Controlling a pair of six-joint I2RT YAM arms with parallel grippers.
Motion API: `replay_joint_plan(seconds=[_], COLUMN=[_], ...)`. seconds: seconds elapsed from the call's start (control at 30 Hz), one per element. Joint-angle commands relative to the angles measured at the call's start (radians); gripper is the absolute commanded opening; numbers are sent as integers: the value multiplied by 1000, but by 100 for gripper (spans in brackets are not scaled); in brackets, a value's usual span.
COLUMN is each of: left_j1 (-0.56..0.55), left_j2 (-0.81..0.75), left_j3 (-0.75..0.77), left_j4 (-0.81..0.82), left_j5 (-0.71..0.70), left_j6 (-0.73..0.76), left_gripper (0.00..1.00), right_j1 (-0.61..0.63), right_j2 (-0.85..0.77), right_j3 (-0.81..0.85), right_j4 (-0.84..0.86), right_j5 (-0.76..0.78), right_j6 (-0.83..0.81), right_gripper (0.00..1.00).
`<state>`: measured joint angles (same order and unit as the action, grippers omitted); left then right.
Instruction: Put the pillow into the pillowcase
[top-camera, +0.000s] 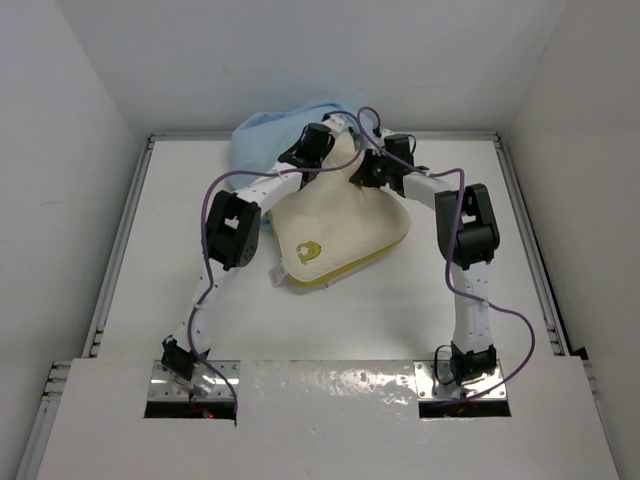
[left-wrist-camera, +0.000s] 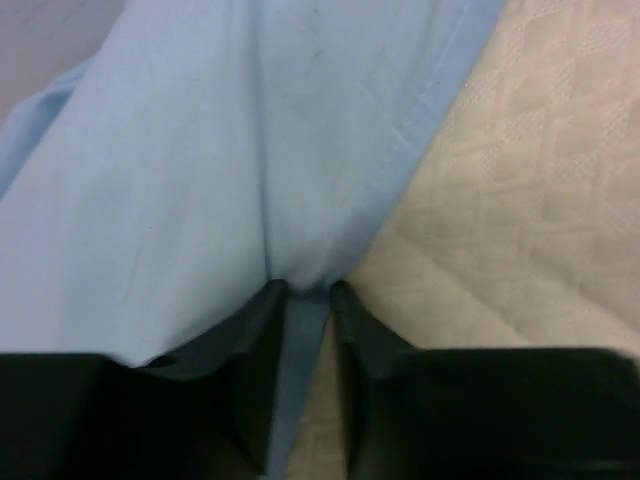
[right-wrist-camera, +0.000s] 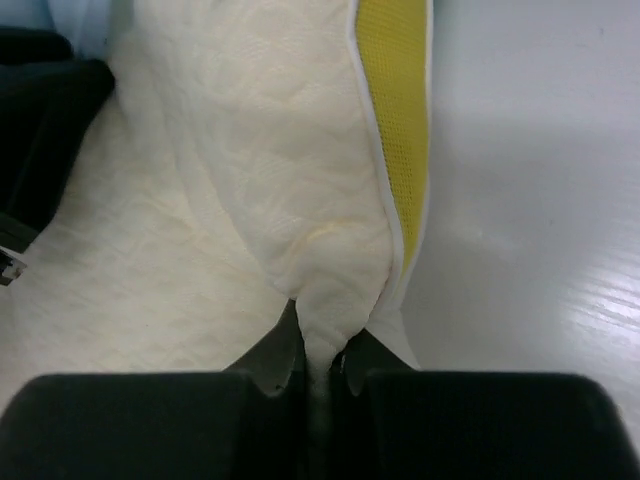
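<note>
Pillow (right-wrist-camera: 250, 200) edge in right pincer (right-wrist-camera: 320, 348)

Quilted matt cream cloth pillow (right-wrist-camera: 250, 180), smooth matt light-blue cloth pillowcase (left-wrist-camera: 200, 150), glossy white table (right-wrist-camera: 530, 200)

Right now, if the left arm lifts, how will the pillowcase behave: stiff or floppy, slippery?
Probably floppy: the pillowcase puckers into folds where the left gripper pinches it, and lies bunched in the top view. Likely light, since it looks thin. It may drag over the pillow it overlaps.
</note>
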<state>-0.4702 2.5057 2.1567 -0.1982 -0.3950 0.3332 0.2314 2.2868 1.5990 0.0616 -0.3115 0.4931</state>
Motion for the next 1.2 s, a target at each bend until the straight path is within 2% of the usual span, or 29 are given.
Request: replay_joint_plan(seconds=[0.0, 0.1, 0.2, 0.23, 0.27, 0.33, 0.37, 0.4, 0.43, 0.47, 0.5, 0.53, 0.57, 0.6, 0.63, 0.67, 0.73, 0.77, 0.8, 0.87, 0.9, 0.93, 1.0, 1.03, 1.1, 1.17], left_j1=[16, 16, 16, 16, 16, 16, 16, 15, 15, 16, 16, 16, 16, 18, 19, 19, 19, 19, 18, 16, 16, 12, -1, -13, -45, -71], left_j2=[-56, -21, 8, 15, 19, 35, 36, 25, 12, -7, -57, -77, -90, -102, -108, -116, -139, -146, -165, -197, -208, -225, -237, -242, -258, -275], left_j3=[-24, -21, -20, -20, -17, -2, 11, 14, 9, -13, -26, -12, 18, 52, 116, 142, 216, 235, 262, 278, 279, 276, 269, 264, 232, 218], left_j4=[65, 75, 109, 120, 129, 137, 135, 128, 122, 114, 88, 59, 15, -83, -124, -162, -272, -349, -384, -476, -509, -589, -688, -789, -878, -993], left_j5=[-105, -126, -185, -192, -194, -189, -171, -145, -112, -20, 42, 103, 231, 301, 361, 458, 551, 644, 695, 821, 867, 948, 1017, 1057, 1103, 1211], left_j6=[33, 81, 93, 95, 102, 105, 105, 105, 101, 90, 80, 66, 41, 33, 29, 21, 15, 15, 15, 24, 36, 82, 153, 237, 341, 397], left_gripper=[30, 38, 39, 39, 37, 11, 0, 0, 0, 0, 0, 0, 0, 0, 0, 0, 0, 0, 0, 0, 0, 0, 0, 0, 0, 0], right_j1=[32, 42, 54, 55, 59, 59, 59, 57, 59, 57, 57, 57, 59, 59, 59, 62, 77, 98, 112, 169, 192, 227, 238, 240, 238, 238], right_j2=[-12, -42, -58, -58, -52, -33, -6, 12, 32, 83, 111, 138, 163, 189, 186, 168, 41, -17, -144, -278, -403, -462, -593, -621, -662, -661], right_j3=[-66, -138, -149, -146, -139, -97, -73, -45, 20, 56, 131, 162, 189, 203, 184, 146, -40, -118, -255, -377, -490, -601, -686, -712, -738, -731], right_j4=[15, 52, 44, 41, 31, 18, -12, -28, -42, -58, -59, -59, -43, -23, 3, 71, 173, 270, 302, 360, 383, 459, 567, 665, 730, 763], right_j5=[-43, -49, -54, -52, -49, -31, -5, 21, 41, 58, 48, 25, -21, -34, -38, -35, -28, -11, 0, 18, 22, 35, 34, 38, 76, 106], right_j6=[12, 10, 4, -1, -5, 2, 5, 15, 30, 35, 41, 56, 68, 91, 129, 137, 107, 85, 17, -60, -101, -155, -148, -122, -102, -84], right_gripper=[1, 4, 7, 10, 36, 68, 78, 91, 93, 93, 90, 83, 67, 47, 1, 0, 0, 0, 0, 0, 0, 0, 0, 0, 0, 0])
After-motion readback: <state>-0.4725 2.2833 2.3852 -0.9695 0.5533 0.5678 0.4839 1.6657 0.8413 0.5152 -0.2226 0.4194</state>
